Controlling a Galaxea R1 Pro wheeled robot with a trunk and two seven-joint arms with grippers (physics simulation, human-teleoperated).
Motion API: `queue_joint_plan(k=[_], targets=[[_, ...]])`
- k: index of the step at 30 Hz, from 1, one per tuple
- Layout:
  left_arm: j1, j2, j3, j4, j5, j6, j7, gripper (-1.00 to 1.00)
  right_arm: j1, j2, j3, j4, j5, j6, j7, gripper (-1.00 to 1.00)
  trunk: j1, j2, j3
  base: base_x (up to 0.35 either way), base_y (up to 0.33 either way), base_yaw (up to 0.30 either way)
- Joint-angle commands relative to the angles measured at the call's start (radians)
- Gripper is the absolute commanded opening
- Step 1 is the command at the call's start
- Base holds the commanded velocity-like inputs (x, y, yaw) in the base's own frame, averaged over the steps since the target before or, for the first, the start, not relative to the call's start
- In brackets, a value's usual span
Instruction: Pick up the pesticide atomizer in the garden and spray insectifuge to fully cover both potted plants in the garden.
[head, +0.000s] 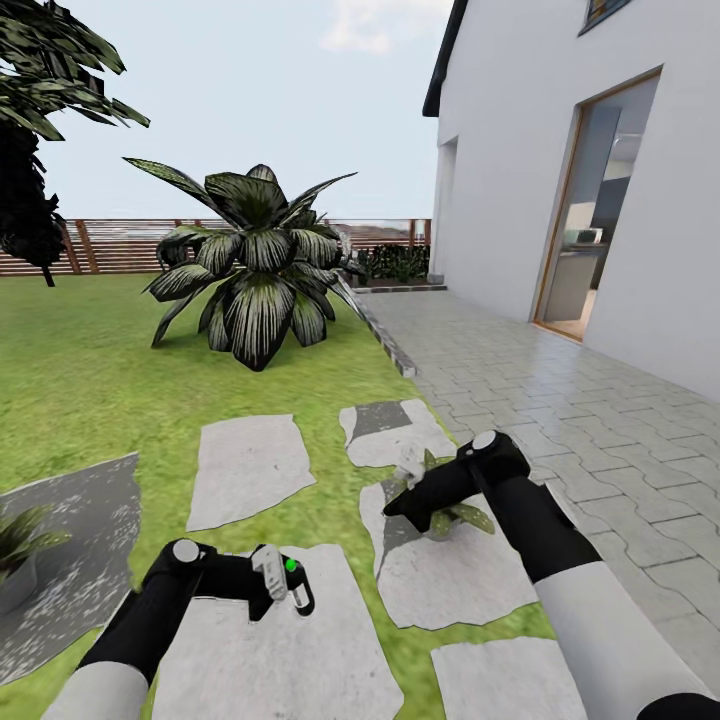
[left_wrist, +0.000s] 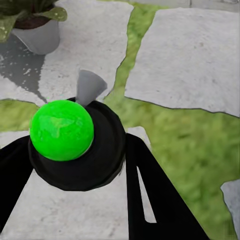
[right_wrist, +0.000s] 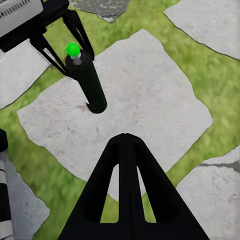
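My left gripper (head: 283, 588) is shut on the pesticide atomizer (head: 296, 585), a slim dark bottle with a bright green top, held low over a pale stone slab. In the left wrist view the atomizer (left_wrist: 62, 130) sits between the black fingers (left_wrist: 150, 190), its grey nozzle toward a potted plant (left_wrist: 42, 35). Another potted plant (head: 22, 550) stands on a slab at the garden's left edge. The first potted plant (head: 462, 517) lies partly hidden under my right arm. My right gripper (head: 397, 507) is shut and holds nothing; from its wrist I see the atomizer (right_wrist: 87, 82).
A big dark broad-leaved plant (head: 255, 270) grows on the lawn ahead. A brown slatted fence (head: 110, 245) closes the far side. A white house wall (head: 560, 150) with a doorway (head: 595, 220) and a paved patio (head: 560, 400) lie on the right.
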Motion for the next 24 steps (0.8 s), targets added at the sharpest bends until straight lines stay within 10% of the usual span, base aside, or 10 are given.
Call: queue_joint_plan(k=[1,6,24], targets=[[-0.007,-0.009,0.002,-0.001,-0.004,0.006,-0.004,-1.0,-0.001,-0.001,0.015,-0.001,0.005,0.01,0.005,-1.0,0.0,0.0,-0.001,0.0,0.0,0.0],[-0.013,-0.062,-0.002,-0.001,-0.005,0.008,-0.004,-1.0,-0.001,-0.001,0.096,-0.001,0.004,0.01,0.004,-1.0,0.0,0.0,-0.001,0.0,0.0,0.0],[-0.015,-0.093,-0.061,0.027,-0.005,0.017,-0.001,-1.0,-0.001,0.026,0.102,-0.001,0.003,0.01,0.004,-1.0,0.0,0.0,-0.001,0.0,0.0,0.0]])
